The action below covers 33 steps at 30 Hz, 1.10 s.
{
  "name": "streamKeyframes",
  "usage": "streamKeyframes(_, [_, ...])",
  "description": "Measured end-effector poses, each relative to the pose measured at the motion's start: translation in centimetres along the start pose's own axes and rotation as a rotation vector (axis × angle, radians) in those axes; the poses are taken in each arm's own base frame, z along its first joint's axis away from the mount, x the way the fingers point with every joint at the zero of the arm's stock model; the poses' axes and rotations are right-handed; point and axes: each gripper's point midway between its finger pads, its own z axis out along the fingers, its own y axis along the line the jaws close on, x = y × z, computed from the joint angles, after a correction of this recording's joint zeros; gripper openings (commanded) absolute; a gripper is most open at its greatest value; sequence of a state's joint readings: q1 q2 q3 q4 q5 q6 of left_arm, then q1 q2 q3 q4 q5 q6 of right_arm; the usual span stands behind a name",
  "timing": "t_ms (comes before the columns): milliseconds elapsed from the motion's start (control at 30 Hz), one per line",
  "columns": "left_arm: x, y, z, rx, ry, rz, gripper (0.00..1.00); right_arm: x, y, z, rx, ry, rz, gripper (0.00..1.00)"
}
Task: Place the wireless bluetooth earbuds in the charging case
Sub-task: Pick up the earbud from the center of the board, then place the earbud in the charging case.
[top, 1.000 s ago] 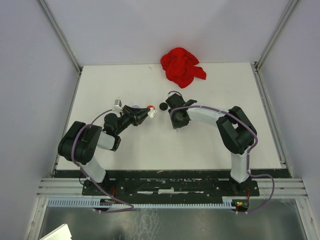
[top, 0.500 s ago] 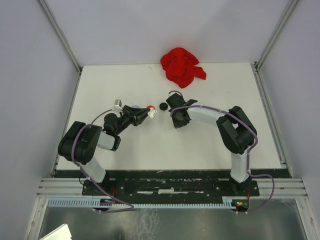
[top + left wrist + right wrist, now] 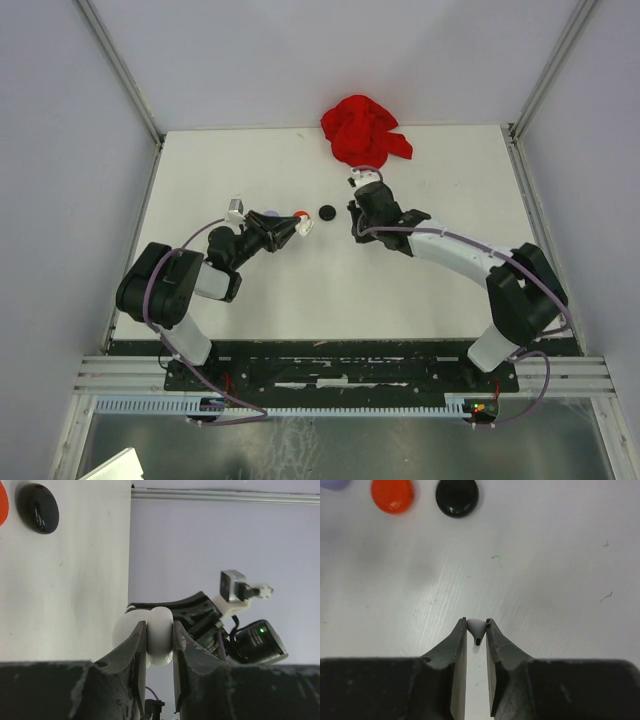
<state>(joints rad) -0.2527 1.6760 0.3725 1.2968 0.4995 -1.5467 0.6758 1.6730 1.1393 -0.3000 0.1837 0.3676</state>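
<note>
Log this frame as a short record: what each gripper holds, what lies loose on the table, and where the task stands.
left gripper: shut on the white case
right gripper: shut on the white earbud, above bare table
loose on table: lilac disc, red disc and black disc in a row
far edge: crumpled red cloth
task status: earbud not yet in the case; the two grippers are apart

Robotics lab cell: white tabletop [image 3: 330, 300] walled by plain pale panels [image 3: 60, 150] at 9, 12 and 3 o'clock; slotted aluminium rail [image 3: 570, 378] at 6 o'clock.
</note>
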Motion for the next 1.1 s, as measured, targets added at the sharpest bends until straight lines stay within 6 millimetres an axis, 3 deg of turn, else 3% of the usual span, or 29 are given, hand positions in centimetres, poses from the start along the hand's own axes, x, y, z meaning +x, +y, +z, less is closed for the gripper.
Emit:
streamKeyframes(133, [0.0, 0.6, 0.1, -0.016, 0.002, -0.01, 0.03, -2.6, 0.9, -2.8, -0.1, -0.191, 0.006, 0.02])
streamKeyframes(333, [0.7, 1.9, 1.2, -0.06, 0.031, -0.041, 0.03, -4.6, 2.8, -5.4, -0.253, -0.388, -0.029, 0.01])
streamKeyframes(700, [2.6, 2.2, 4.5, -0.073, 0.112, -0.121, 0.03, -6.4, 4.8, -7.4, -0.39, -0.61, -0.141, 0.01])
streamKeyframes(867, [3.8, 3.3, 5.3, -0.094, 0.144, -0.136, 0.03, -6.5, 5.5, -7.9, -0.413, -0.683, -0.222, 0.01])
streamKeyframes(1100, [4.7, 2.5, 5.8, -0.072, 0.181, -0.125, 0.03, -6.7, 6.1, -7.7, -0.421, -0.748, -0.334, 0.01])
